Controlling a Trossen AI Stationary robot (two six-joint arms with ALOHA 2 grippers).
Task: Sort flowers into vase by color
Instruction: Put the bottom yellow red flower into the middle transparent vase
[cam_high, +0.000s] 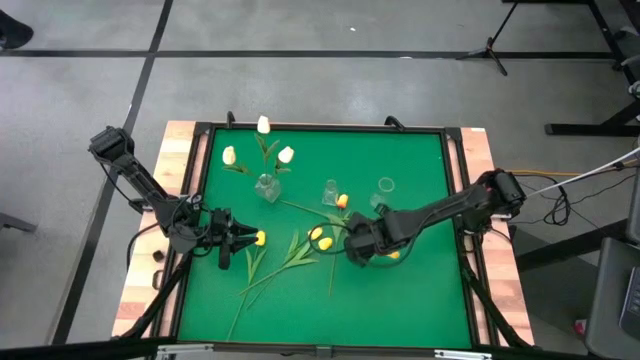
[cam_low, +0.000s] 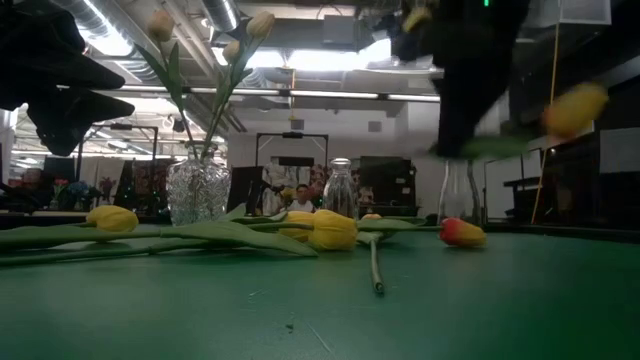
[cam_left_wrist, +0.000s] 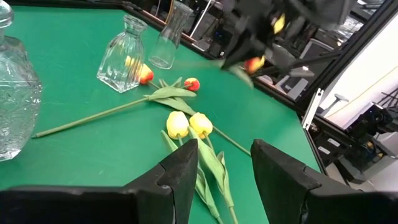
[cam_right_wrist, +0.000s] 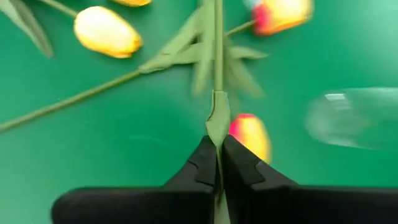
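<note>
Three white tulips (cam_high: 263, 124) stand with their stems in a cut-glass vase (cam_high: 267, 187). Two other glass vases (cam_high: 330, 192) (cam_high: 386, 185) hold nothing. Several yellow tulips (cam_high: 318, 236) and two orange ones (cam_high: 342, 201) lie flat on the green mat. My right gripper (cam_high: 352, 250) is shut on an orange-yellow tulip and lifted above the mat right of centre. My left gripper (cam_high: 240, 238) hovers open at the mat's left side, its fingers (cam_left_wrist: 186, 165) pointing at a yellow tulip head (cam_high: 260, 238). My right gripper pinches the tulip's green stem (cam_right_wrist: 217, 121) between its two fingers, at a leaf partway along it. The fingers point down from above. The tulip is lifted clear and lies roughly level, its orange-yellow head (cam_low: 575, 108) out to one side of the gripper.
The mat sits in a black frame (cam_high: 455, 160) on a wooden table. Loose stems and leaves (cam_high: 290, 255) cross the mat's middle between the two grippers. The near part of the mat (cam_high: 400, 310) is bare green. A person sits far behind the table (cam_low: 300, 200).
</note>
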